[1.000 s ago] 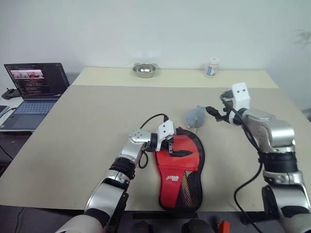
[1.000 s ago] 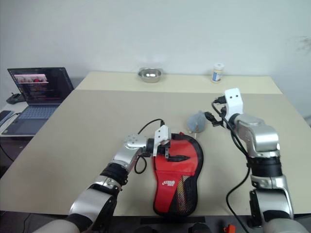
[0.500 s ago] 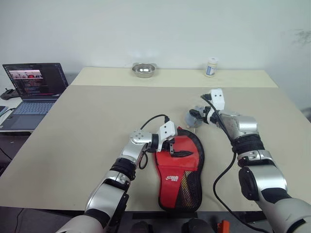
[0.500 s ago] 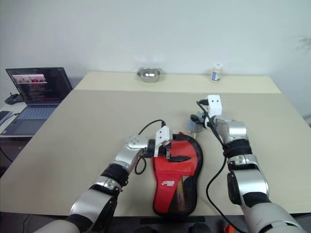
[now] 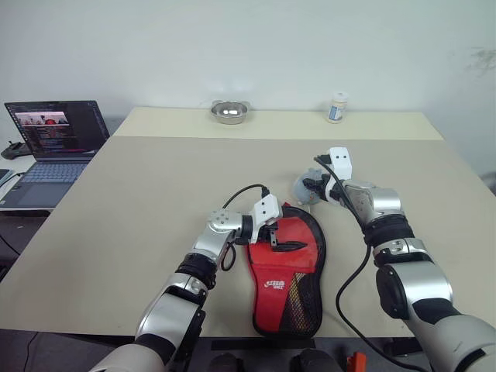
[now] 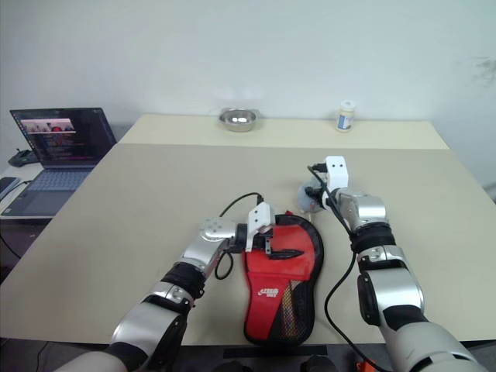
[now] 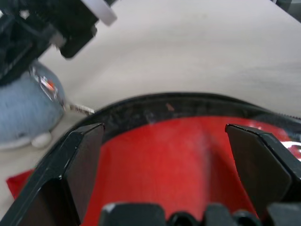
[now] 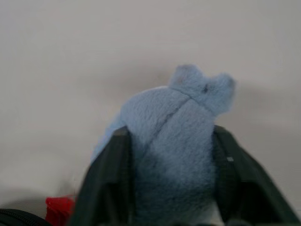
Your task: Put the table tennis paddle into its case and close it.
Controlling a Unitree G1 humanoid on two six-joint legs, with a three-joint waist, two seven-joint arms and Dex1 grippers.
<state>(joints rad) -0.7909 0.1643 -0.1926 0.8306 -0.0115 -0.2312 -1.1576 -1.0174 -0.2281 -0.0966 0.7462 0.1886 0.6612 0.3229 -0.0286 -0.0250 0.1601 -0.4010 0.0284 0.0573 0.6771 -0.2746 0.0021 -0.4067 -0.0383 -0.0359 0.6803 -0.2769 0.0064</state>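
The table holds the red case near its front edge (zipper side toward the far end). The left gripper hangs over it, fingers wide apart. The right gripper is clamped on the fluffy charm just beyond.

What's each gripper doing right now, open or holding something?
Left gripper: open, above the case.
Right gripper: shut on the fluffy charm.

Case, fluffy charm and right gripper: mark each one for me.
case (image 5: pixel 285 267), left eye view, on its red side above the white logo
fluffy charm (image 8: pixel 174 141), right wrist view, on its body between the fingers
right gripper (image 5: pixel 311 187), left eye view, between its fingertips
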